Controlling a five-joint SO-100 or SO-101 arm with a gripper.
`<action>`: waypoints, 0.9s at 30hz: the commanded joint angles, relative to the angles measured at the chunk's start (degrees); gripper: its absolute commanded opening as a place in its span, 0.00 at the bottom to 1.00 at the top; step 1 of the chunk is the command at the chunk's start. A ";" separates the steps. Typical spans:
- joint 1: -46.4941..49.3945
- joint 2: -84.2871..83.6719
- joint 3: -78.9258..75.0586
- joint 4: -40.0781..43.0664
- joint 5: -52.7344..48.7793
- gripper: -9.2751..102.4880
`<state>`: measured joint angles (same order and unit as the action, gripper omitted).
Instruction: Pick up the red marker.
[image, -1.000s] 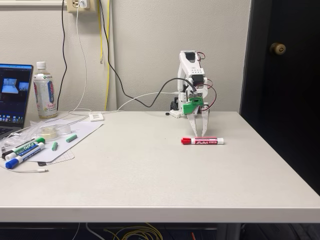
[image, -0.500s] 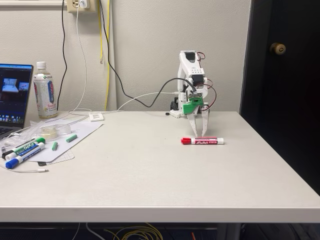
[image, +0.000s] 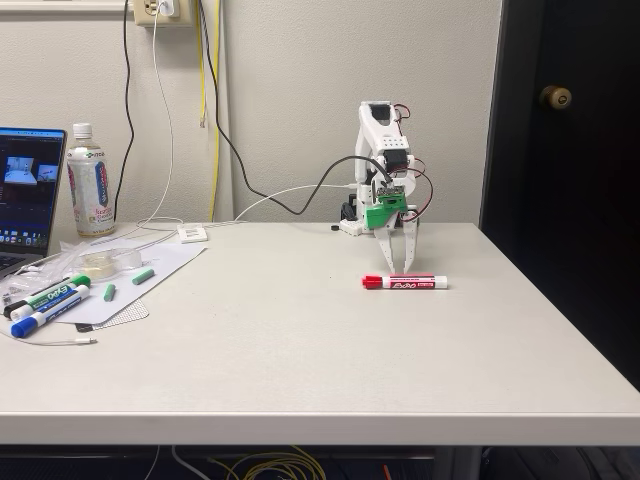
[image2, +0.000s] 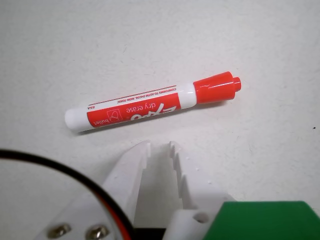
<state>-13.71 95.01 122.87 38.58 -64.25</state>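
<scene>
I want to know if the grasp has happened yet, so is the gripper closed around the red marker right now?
No. In the wrist view the red marker lies flat on the table, clear of the gripper, whose fingers are slightly apart and hold nothing.

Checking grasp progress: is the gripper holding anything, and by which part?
Nothing is held. The gripper is open and empty, just short of the red marker, which lies flat on the table.
</scene>
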 joint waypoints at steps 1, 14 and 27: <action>-0.09 0.35 -1.85 -0.53 0.53 0.15; -0.18 0.26 -1.85 -1.05 0.97 0.15; 1.49 10.02 -3.60 7.03 6.59 0.15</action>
<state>-13.10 100.20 122.87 44.12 -59.24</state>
